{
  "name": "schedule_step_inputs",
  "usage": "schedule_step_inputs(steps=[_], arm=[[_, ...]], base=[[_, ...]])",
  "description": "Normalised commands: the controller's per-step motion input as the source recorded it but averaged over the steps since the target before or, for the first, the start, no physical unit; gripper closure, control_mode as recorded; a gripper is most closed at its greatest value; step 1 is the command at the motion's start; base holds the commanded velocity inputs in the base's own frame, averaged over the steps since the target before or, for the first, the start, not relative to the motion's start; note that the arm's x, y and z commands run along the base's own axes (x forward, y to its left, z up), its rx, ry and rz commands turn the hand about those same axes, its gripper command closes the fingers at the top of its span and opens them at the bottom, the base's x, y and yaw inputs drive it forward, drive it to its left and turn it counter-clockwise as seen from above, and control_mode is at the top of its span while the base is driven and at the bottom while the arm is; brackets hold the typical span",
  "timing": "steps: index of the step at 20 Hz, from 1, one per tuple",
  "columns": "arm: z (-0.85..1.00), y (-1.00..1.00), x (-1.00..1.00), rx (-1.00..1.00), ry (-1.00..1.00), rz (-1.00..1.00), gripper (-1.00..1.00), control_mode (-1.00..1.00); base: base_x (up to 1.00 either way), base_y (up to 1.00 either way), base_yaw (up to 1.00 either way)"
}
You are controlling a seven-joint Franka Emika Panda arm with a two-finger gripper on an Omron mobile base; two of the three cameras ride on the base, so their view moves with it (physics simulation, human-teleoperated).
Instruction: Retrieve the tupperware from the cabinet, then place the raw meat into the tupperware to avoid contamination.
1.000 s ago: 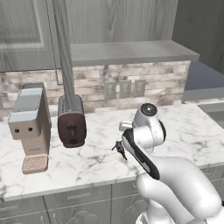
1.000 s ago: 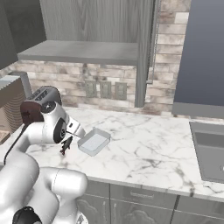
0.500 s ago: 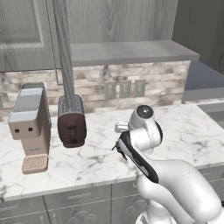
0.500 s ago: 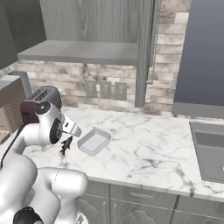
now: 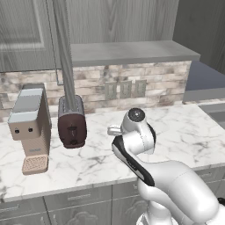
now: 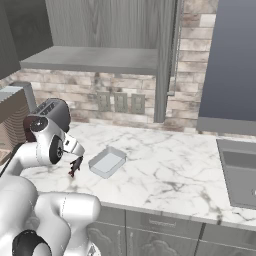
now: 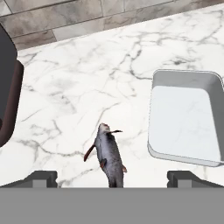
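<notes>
Gripper [image 7: 111,177] wide open, holding nothing; both fingertips [image 7: 41,177] sit at the bottom of the hand view, well apart, hovering above the marble counter [image 7: 78,83].

Raw meat, a small grey fish [image 7: 108,154] with reddish fins, lies flat on the counter right between the fingertips, about 12 o'clock from the gripper midpoint, head pointing away toward 12. No contact with either finger visible. In the right base view the fish [image 6: 75,166] shows as a dark sliver just below the arm's wrist.

Tupperware [image 7: 186,118], a clear rectangular tub, no lid on it, sits on the counter at about 2 o'clock from the fish, near but not touching. Nothing in it. Right base view has the same tub [image 6: 107,162] just beside the fish, at 3 o'clock from it.

Nothing stands between fish and tub; open marble only.

At 9 o'clock in the hand view a dark rounded body, the toaster [image 7: 8,98], cuts the left edge, apart from the fish. In the left base view the toaster [image 5: 71,122] stands upright toward the back of the counter, with a beige coffee machine [image 5: 30,127] just beside it at 9 o'clock.

Farther back: brick backsplash with a wall outlet plate [image 5: 125,89]. Above that, the cabinet [image 6: 100,35], door swung open edge-on [image 5: 63,57], flat grey shelf [image 5: 127,52] bare where visible. Sink [image 6: 240,172] at the far right of the counter, well apart.
</notes>
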Motion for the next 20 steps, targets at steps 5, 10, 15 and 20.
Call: schedule_step_inputs(steps=[5, 10, 15, 20], arm=[[-0.05, 0.05, 0.0, 0.0, 0.0, 0.01, -1.0, -1.0], [-0.19, 0.0, 0.0, 0.0, 0.04, 0.02, -1.0, -1.0], [-0.18, 0.04, 0.0, 0.0, 0.04, 0.02, -1.0, -1.0], [-0.17, 0.04, 0.02, 0.0, 0.03, 0.02, -1.0, -1.0]], base=[[0.0, 0.0, 0.0], [0.0, 0.0, 0.0], [0.0, 0.0, 0.0], [0.0, 0.0, 0.0]])
